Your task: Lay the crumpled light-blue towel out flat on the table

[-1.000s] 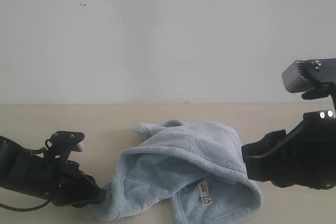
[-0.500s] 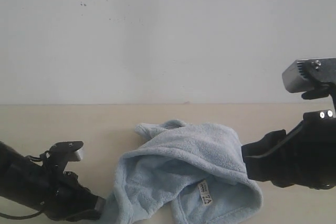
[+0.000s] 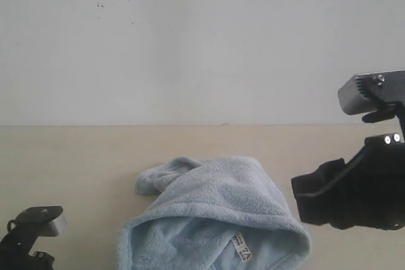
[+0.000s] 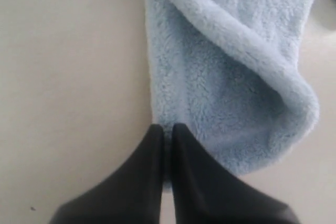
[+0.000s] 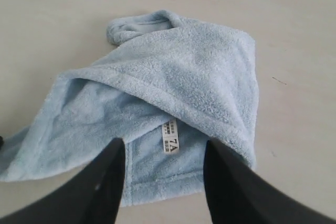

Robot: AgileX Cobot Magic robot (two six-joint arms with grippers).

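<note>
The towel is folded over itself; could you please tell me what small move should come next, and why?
Probably lower the open right gripper onto the hem near the label and close. The left gripper is shut on one edge, and a fold covers the towel's middle.

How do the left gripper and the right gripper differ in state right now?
The left gripper is shut, pinching an edge of the towel; the right gripper stands partly open and holds nothing. The left gripper touches the cloth; the right gripper appears clear of it. Both are black.
</note>
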